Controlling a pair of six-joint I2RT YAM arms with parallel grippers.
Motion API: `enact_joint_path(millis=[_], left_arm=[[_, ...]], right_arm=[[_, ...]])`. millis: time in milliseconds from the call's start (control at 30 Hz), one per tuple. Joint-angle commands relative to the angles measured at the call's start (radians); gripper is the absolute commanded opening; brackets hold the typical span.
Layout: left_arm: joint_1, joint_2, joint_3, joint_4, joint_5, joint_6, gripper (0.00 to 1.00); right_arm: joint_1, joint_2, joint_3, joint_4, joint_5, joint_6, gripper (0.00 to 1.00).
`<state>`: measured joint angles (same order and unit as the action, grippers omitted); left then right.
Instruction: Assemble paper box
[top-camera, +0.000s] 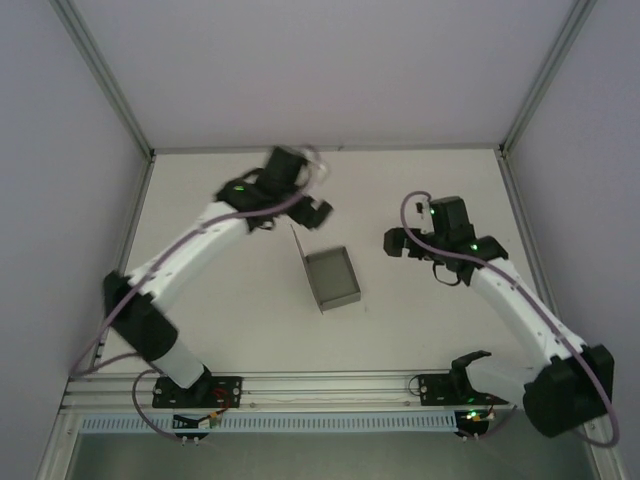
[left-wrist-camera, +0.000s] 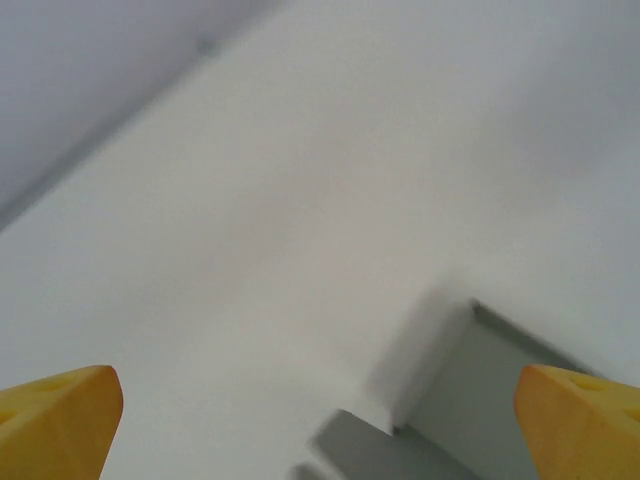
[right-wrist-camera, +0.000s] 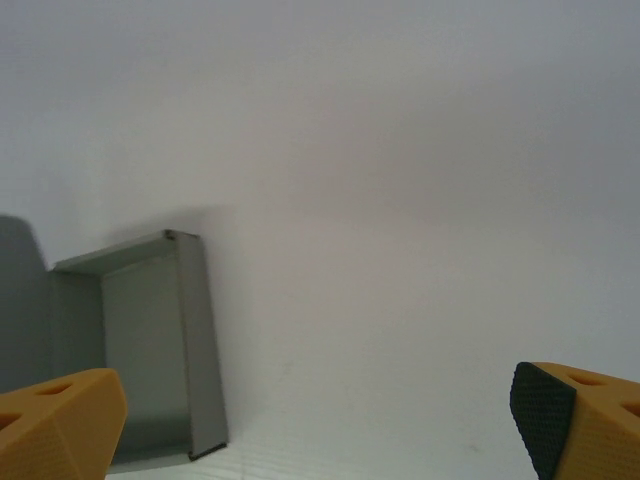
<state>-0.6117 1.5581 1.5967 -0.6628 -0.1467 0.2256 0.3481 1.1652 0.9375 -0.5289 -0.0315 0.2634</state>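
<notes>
The paper box (top-camera: 333, 278) is a small shallow grey card box in the middle of the table, with one flap standing up along its left side. My left gripper (top-camera: 318, 212) hovers just up and left of it, open, with nothing between its yellow fingertips (left-wrist-camera: 60, 415); the left wrist view catches a corner of the box (left-wrist-camera: 470, 390) at the bottom. My right gripper (top-camera: 397, 241) is to the right of the box, apart from it, open and empty. The right wrist view has the box (right-wrist-camera: 150, 350) at lower left beside the yellow fingertips (right-wrist-camera: 60, 420).
The white table (top-camera: 240, 320) is fenced by pale walls and aluminium posts (top-camera: 105, 75) at the back corners. An aluminium rail (top-camera: 320, 385) carrying both arm bases runs along the near edge.
</notes>
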Motion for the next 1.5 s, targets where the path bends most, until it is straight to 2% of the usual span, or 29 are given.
enact_joint_path(millis=[0,67,133,200,300,367,533,700,767,1000,1167,1267,1367,1433,1467], left_arm=[[0.121,-0.167,-0.115,0.061,-0.020,-0.274,1.00],[0.189,-0.236,-0.205,0.025,-0.090,-0.365,1.00],[0.261,-0.286,-0.295,-0.030,-0.115,-0.458,1.00],[0.322,-0.320,-0.392,-0.052,-0.080,-0.527,1.00],[0.375,-0.345,-0.509,-0.059,-0.015,-0.594,1.00],[0.381,-0.354,-0.556,-0.055,-0.005,-0.622,1.00],[0.383,-0.362,-0.596,-0.026,0.023,-0.642,1.00],[0.382,-0.365,-0.599,-0.009,0.034,-0.633,1.00],[0.382,-0.369,-0.600,-0.004,0.031,-0.633,1.00],[0.382,-0.363,-0.604,-0.004,0.024,-0.626,1.00],[0.382,-0.369,-0.604,0.000,0.031,-0.628,1.00],[0.382,-0.368,-0.604,0.001,0.032,-0.636,1.00],[0.382,-0.363,-0.597,0.008,0.029,-0.643,1.00],[0.383,-0.353,-0.585,0.011,0.031,-0.646,1.00],[0.381,-0.345,-0.577,0.013,0.032,-0.650,1.00]], right_arm=[[0.005,0.138,0.088,0.121,-0.259,-0.248,1.00],[0.032,0.263,0.159,0.120,-0.323,-0.404,0.99],[0.076,0.390,0.243,0.088,-0.340,-0.586,0.99],[0.111,0.499,0.320,0.048,-0.371,-0.747,0.99],[0.139,0.636,0.442,-0.003,-0.439,-0.884,0.99],[0.151,0.706,0.508,-0.030,-0.461,-0.938,0.99],[0.215,0.872,0.677,-0.189,-0.340,-1.054,0.96],[0.237,0.952,0.742,-0.244,-0.272,-1.062,0.90],[0.244,0.969,0.742,-0.234,-0.243,-1.058,0.84],[0.255,1.029,0.742,-0.213,-0.188,-0.994,0.67],[0.260,0.987,0.680,-0.104,-0.117,-0.882,0.45],[0.260,0.925,0.577,0.040,0.011,-0.721,0.33],[0.260,0.867,0.479,0.095,0.173,-0.493,0.33],[0.261,0.824,0.420,0.089,0.299,-0.274,0.31],[0.262,0.799,0.396,0.045,0.368,-0.100,0.31]])
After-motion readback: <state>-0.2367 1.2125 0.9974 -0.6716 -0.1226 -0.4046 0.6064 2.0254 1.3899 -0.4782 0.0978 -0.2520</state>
